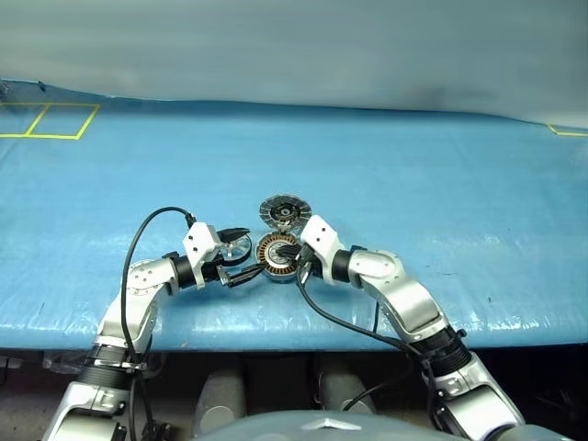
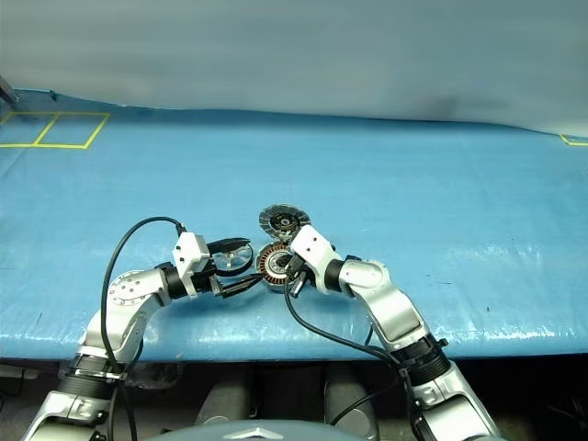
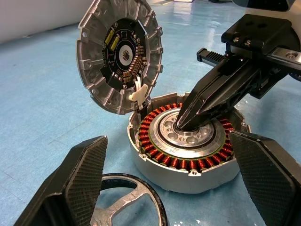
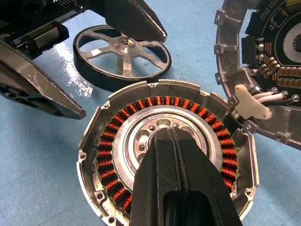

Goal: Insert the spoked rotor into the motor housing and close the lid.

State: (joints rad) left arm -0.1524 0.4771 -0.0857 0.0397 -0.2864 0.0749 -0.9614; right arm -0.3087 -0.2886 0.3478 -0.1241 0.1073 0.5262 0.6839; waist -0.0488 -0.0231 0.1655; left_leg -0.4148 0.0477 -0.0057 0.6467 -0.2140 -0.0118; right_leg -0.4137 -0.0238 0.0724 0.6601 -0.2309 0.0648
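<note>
The motor housing [image 4: 108, 155] lies on the blue table with its copper windings facing up. Its hinged lid [image 3: 120, 54] stands open and upright behind it, circuit face showing. My right gripper [image 4: 171, 134] is shut, and its joined tips rest on the housing's silver hub. The spoked rotor [image 4: 123, 54] lies flat on the table beside the housing, to its left in the head views. My left gripper [image 1: 241, 254] is open, one finger [image 3: 84, 179] on each side of the rotor, not closed on it.
The blue table cover [image 1: 413, 184] stretches wide on all sides. Yellow tape squares [image 1: 50, 119] mark its far left corner. The table's front edge [image 1: 514, 331] runs under my arms. A black cable [image 1: 147, 230] loops over the left forearm.
</note>
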